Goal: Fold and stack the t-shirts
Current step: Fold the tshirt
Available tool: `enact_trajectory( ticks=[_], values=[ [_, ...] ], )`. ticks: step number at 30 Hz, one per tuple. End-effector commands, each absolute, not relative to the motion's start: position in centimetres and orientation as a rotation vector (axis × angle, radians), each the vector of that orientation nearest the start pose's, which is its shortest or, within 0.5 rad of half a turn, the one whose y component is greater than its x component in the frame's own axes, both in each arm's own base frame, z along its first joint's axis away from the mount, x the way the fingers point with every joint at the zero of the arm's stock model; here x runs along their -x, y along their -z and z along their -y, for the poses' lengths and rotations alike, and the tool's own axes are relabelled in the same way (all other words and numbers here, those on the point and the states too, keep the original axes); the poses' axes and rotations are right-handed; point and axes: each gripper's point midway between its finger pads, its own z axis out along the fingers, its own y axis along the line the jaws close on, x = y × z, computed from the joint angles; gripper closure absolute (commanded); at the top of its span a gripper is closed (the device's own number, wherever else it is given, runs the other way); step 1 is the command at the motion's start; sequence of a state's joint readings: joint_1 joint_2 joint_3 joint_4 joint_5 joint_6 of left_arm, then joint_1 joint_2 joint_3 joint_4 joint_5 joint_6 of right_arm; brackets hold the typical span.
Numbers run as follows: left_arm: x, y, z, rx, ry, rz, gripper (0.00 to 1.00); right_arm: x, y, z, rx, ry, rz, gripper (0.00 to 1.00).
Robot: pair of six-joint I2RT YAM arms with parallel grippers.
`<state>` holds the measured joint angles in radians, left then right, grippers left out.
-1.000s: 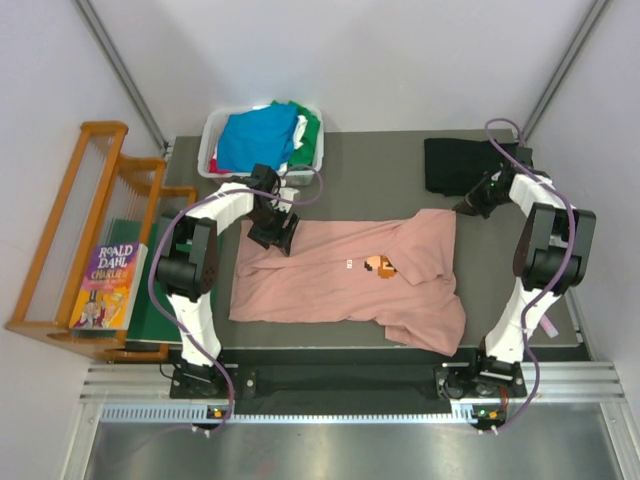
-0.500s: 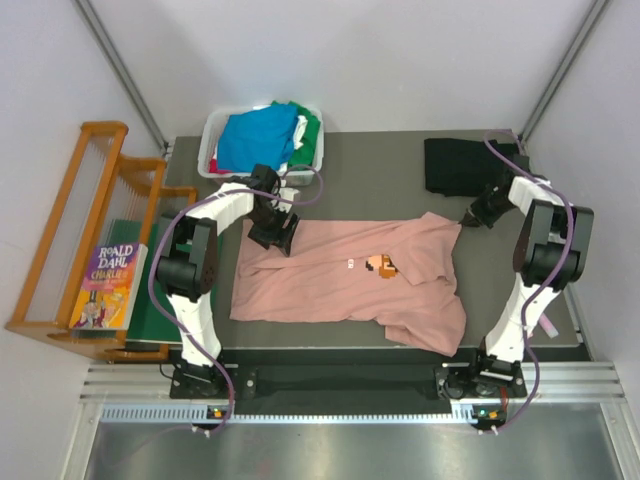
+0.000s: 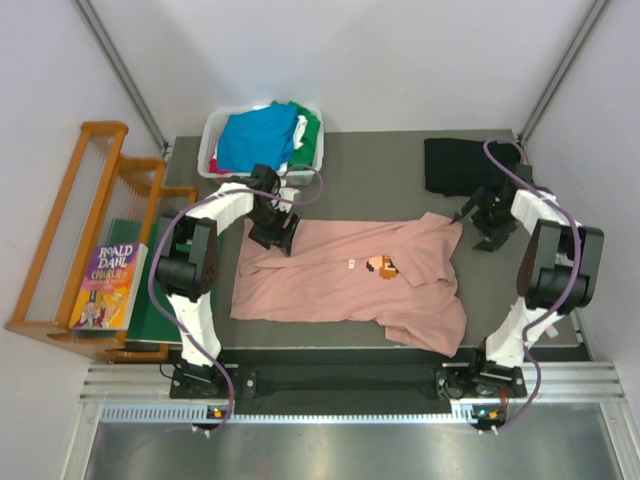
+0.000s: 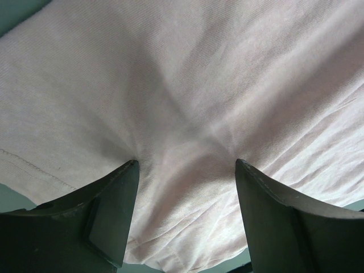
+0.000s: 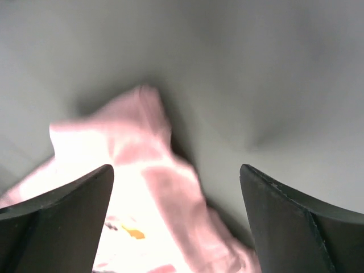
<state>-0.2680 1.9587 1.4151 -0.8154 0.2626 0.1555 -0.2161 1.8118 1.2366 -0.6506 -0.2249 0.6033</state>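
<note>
On the dark table (image 3: 380, 160), the dusty-pink t-shirt (image 3: 320, 285) lies spread across the middle. Its left half is flat, and its right half is lapped over itself and rumpled toward the near edge. At the far-left corner the white basket (image 3: 207, 155) holds the unfolded shirts (image 3: 255, 135) in blue, green and white. A black t-shirt (image 3: 455, 165) lies at the far-right corner. You appear to be in the flattening step, before any fold. The left gripper (image 3: 277, 240) rests with jaws apart, tips on the pink shirt's far-left edge, pinching nothing. The right gripper (image 3: 478, 222) hangs wide open and empty, just off the far-right corner. Your next move likely calls for moving nearer along the shirt's right edge and drawing the rumpled side flat.
</note>
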Motion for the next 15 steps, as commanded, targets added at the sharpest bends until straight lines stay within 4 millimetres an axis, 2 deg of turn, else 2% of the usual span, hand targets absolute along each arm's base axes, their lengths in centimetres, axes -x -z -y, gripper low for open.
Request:
enact_trajectory(
  ticks=[1,2,3,5,7,8,10,11,15],
  values=[
    [-35.4,-5.7,14.0,-0.648,0.430,-2.780,0.27,-35.7,-8.7,-0.2,-0.973,-0.447,-2.526,0.09],
    [-35.4,-5.7,14.0,-0.646,0.430,-2.779,0.27,-34.3,-7.8,-0.9,-0.973,-0.450,-2.557,0.09],
    [-35.4,-5.6,14.0,-0.648,0.430,-2.781,0.27,-33.7,-8.7,-1.1,-0.952,-0.451,-2.531,0.11],
    [-35.5,-5.7,14.0,-0.646,0.430,-2.781,0.27,-32.3,-8.5,-1.9,-0.928,-0.449,-2.548,0.13],
    [-35.6,-5.6,14.0,-0.646,0.428,-2.781,0.27,-30.2,-7.7,-2.2,-0.919,-0.417,-2.583,0.15],
    [-35.6,-5.6,14.0,-0.644,0.429,-2.782,0.27,-28.9,-6.6,-2.5,-0.923,-0.404,-2.614,0.16],
    [-35.6,-5.5,14.0,-0.644,0.429,-2.783,0.27,-28.1,-6.0,-2.5,-0.928,-0.399,-2.611,0.23],
    [-35.6,-5.5,14.0,-0.644,0.431,-2.784,0.27,-27.2,-5.1,-2.7,-0.941,-0.396,-2.631,0.25],
    [-35.7,-5.6,14.0,-0.642,0.429,-2.784,0.27,-26.7,-3.2,-3.0,-0.958,-0.397,-2.667,0.32]
  ],
)
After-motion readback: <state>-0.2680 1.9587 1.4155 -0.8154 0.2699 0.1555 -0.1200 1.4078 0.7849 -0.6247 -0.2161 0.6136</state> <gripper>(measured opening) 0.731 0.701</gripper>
